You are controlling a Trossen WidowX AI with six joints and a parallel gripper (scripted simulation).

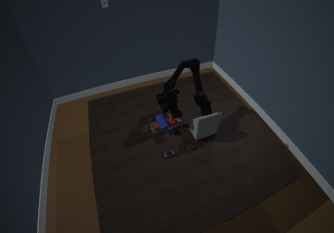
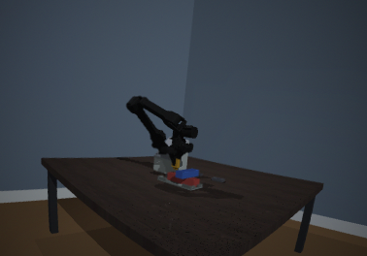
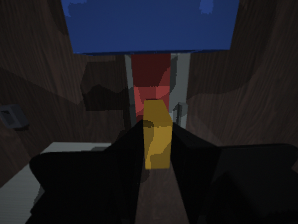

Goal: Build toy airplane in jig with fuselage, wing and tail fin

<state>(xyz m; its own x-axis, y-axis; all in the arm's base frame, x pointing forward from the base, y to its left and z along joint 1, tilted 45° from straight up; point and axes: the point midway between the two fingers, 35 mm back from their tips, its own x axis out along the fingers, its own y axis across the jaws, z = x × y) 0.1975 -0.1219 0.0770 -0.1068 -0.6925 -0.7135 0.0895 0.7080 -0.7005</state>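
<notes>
The red fuselage (image 1: 156, 126) (image 2: 191, 181) (image 3: 151, 70) lies in the grey cradle of the jig (image 2: 194, 187) (image 3: 180, 75). The blue wing (image 1: 162, 122) (image 2: 187, 174) (image 3: 150, 25) lies across the top of the fuselage. My gripper (image 3: 157, 140) is shut on the yellow tail fin (image 2: 176, 164) (image 3: 157, 145). The fin is upright over the tail part of the fuselage, behind the wing. Its lower end covers the tail socket in the wrist view, so I cannot tell whether its tab is in the socket.
Two small dark holders, a larger one (image 1: 169, 154) and a smaller one (image 1: 191, 147), lie on the table beside the jig. A white box-like block (image 1: 206, 125) (image 3: 30, 172) stands by the arm's base, on the tail side of the jig.
</notes>
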